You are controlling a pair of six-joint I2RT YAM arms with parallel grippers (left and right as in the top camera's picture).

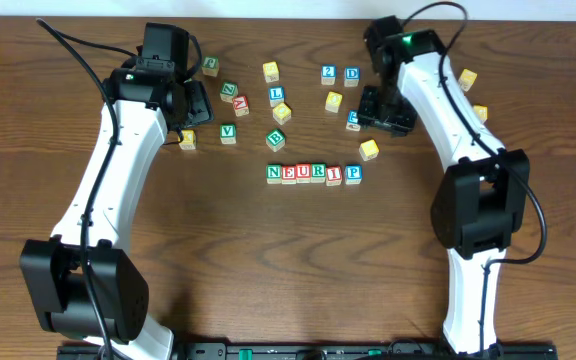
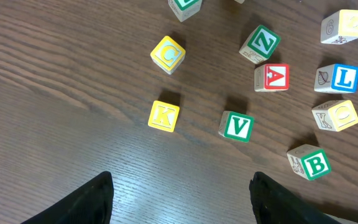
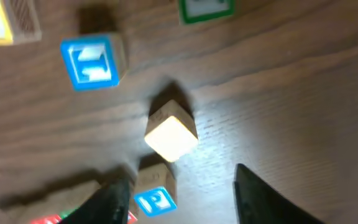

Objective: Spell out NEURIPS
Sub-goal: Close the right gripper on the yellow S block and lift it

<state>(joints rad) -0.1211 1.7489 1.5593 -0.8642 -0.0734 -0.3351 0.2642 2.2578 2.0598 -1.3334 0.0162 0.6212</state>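
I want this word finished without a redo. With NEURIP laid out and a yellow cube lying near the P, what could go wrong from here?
1. The yellow-faced wooden cube lies skewed, close to the blue-lettered P wooden cube. If the open right gripper closes on it, a finger could knock the P and break the row.
2. The yellow cube's upward face shows no readable letter in the wrist view, so it may end up wrong side up.

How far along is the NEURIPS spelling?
Done: six wooden letter cubes sit in a row reading N, E, U, R, I, P. In hand: nothing; the left claw and right claw are open, empty. Left: an S after the P, perhaps the yellow-faced wooden cube lying apart nearby.
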